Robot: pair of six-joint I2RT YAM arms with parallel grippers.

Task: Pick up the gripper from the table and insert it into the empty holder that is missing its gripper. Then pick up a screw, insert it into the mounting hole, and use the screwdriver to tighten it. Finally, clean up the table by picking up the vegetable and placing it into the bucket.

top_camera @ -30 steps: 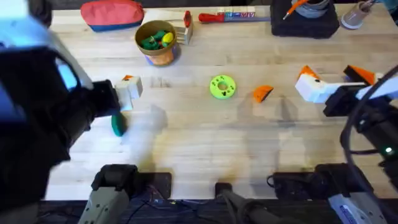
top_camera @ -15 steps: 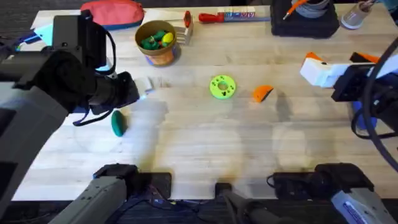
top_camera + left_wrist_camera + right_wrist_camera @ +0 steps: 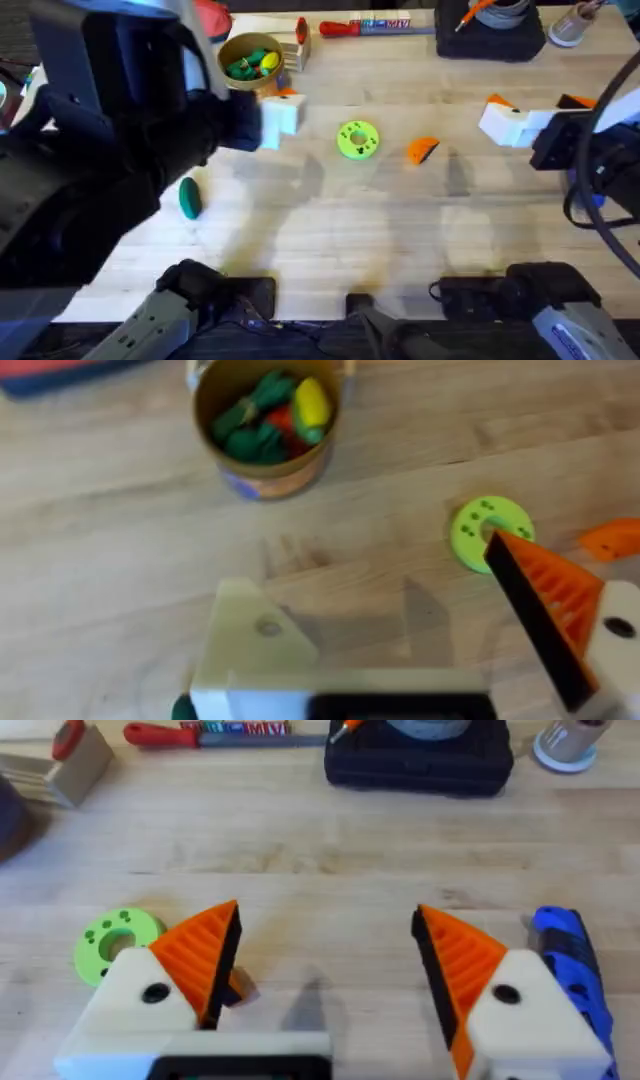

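We list: green disc (image 3: 357,139) with small holes, our landmark; red-handled tool (image 3: 366,26) far behind it; black case (image 3: 490,38) behind and right; red pouch (image 3: 208,17) and small wooden block (image 3: 298,50) behind and left.

Right hand (image 3: 325,970) over bench (image 3: 300,850), orange-padded fingers (image 3: 205,955) spread wide, nothing between. Blue screwdriver (image 3: 572,965) just beside one finger. Green disc (image 3: 112,940) near other. Red-handled tool (image 3: 190,732) and black case (image 3: 420,755) at far edge.
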